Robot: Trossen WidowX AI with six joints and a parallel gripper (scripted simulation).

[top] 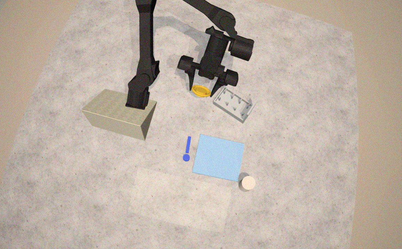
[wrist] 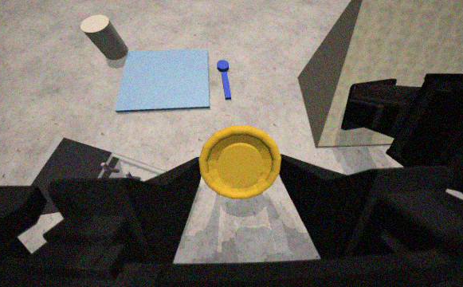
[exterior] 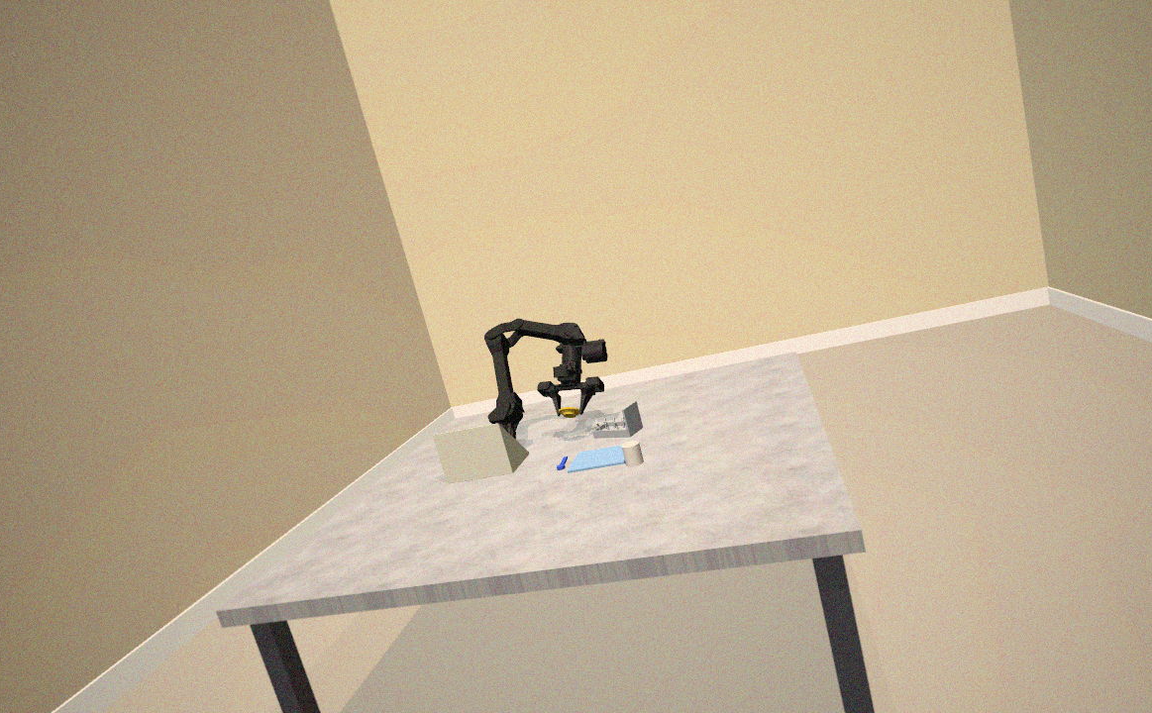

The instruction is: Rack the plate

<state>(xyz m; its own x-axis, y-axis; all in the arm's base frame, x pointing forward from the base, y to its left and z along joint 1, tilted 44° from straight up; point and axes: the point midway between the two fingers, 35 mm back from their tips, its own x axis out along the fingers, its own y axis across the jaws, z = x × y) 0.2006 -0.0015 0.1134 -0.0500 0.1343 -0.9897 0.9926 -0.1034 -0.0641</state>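
A bare test room, more lab than home: plain tan walls, a pale skirting board and an unfurnished floor around one grey mottled worktop on dark legs. A black robot arm stands on a beige block at the far left of the worktop, beside a few small props such as a dish rack and a light blue mat.

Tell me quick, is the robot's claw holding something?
Gripper: closed on the yellow plate, held above the table beside the dish rack.
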